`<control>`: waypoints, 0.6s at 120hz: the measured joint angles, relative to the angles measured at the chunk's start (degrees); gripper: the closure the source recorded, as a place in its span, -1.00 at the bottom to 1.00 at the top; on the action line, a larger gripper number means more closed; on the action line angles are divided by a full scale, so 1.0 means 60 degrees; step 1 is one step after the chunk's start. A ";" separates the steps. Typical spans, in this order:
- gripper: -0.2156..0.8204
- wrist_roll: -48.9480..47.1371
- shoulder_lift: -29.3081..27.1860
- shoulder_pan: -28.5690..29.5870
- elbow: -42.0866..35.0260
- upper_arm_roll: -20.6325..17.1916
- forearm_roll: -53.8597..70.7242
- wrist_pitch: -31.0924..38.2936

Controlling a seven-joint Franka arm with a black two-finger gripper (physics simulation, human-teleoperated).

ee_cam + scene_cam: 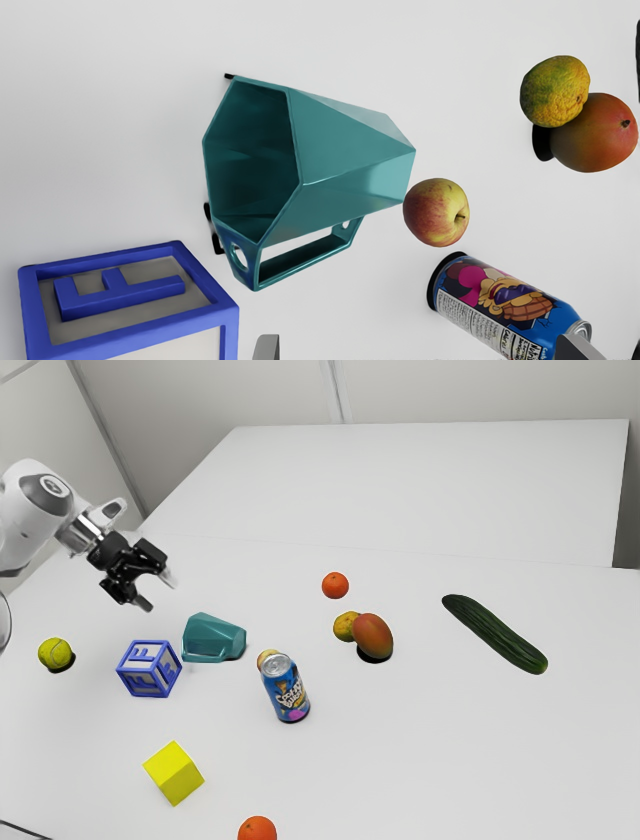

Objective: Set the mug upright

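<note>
Teal mug (345, 155) lies on its side on the table (450, 760), between the blue letter block (130, 305) and the apple (436, 212). The fingers (268, 348) are spread, holding nothing. Lifting, turning and standing it on its base all look left to do.

Glossy, faceted teal mug (345, 150), smooth shiny apple (435, 212), rough-skinned green-yellow citrus (552, 90), metal can (510, 300)

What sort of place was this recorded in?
Most likely a simulated robot test area rather than a lived-in kitchen: a robot arm reaches over a white table, a toy block sits near a tipped-over mug, and the walls look plain.
</note>
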 joint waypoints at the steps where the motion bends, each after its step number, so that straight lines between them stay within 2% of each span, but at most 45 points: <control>1: -0.58 0.0026 0.0005 0.0004 -0.0019 0.0000 -0.0030 0.0014; 48: -0.58 0.1253 0.1128 0.0199 -0.0136 -0.0016 -0.1444 0.0494; 72: -0.58 0.1759 0.1319 0.0203 -0.0460 -0.0070 -0.2363 0.0516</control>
